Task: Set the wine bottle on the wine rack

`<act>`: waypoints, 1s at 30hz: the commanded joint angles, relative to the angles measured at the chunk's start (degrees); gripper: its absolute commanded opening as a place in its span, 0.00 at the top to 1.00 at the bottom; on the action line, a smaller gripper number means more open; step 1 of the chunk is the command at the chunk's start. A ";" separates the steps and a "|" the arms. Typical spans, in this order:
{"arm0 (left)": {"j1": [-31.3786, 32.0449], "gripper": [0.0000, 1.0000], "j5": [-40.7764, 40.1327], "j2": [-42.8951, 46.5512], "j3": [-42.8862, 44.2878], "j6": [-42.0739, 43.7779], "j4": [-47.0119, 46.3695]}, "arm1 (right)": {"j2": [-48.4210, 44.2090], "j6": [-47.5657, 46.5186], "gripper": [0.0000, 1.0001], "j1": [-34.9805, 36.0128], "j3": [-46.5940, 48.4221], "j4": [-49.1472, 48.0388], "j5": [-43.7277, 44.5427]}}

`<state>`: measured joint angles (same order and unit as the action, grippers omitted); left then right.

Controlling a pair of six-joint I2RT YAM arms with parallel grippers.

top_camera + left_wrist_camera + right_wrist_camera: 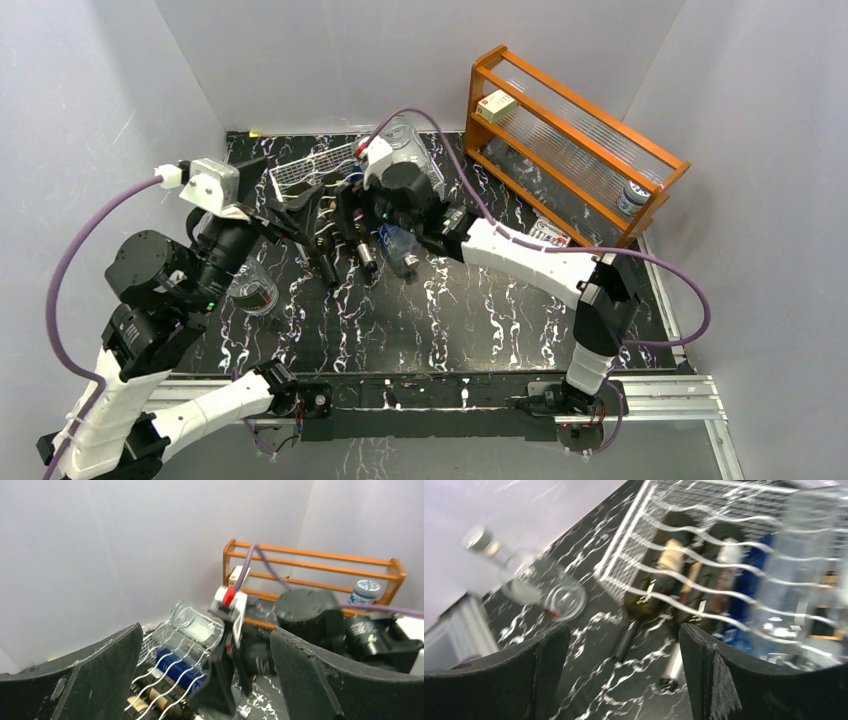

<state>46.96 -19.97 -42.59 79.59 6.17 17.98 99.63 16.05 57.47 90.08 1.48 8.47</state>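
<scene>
The white wire wine rack (305,172) stands at the back of the table with several bottles lying in its wavy cradles. Two dark wine bottles (340,238) point their necks toward me. A clear bottle with a blue label (402,248) lies in a middle cradle. My right gripper (395,205) hovers well above the dark bottles, open, gripping nothing. The right wrist view shows the right gripper (624,635) empty above the tabletop, facing the rack (704,555) and the dark bottles (659,575). My left gripper (300,215) is open beside the rack's left end. It (206,632) looks at the clear bottle (192,625).
Another clear bottle (250,290) lies on the table left of centre, beside my left arm. An orange wooden shelf (570,140) stands at the back right with a small box (497,103) and a can (632,197) on it. A small packet (548,232) lies in front of it.
</scene>
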 commanded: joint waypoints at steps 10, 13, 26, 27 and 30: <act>-0.03 0.02 -0.38 -0.30 6.58 0.23 -1.59 | 11.81 -5.68 0.09 13.09 10.97 -7.84 -10.37; -0.04 0.02 -3.41 -0.51 7.07 1.78 -1.85 | 18.26 -4.90 0.09 14.46 18.41 -7.28 -10.38; -0.05 0.02 -14.43 -1.70 8.79 6.98 -1.66 | 37.47 -4.17 0.11 16.00 38.76 -14.50 -8.01; -0.10 0.02 -14.79 -1.71 8.77 7.01 -1.57 | 38.40 -4.32 0.11 16.00 39.23 -15.57 -8.59; -0.03 0.02 -16.22 -2.23 9.14 7.41 -0.66 | 41.82 -4.80 0.13 16.00 43.64 -16.04 -9.48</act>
<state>46.96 -32.75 -43.86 86.76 11.97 17.19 138.61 12.19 73.49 126.98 -7.64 0.40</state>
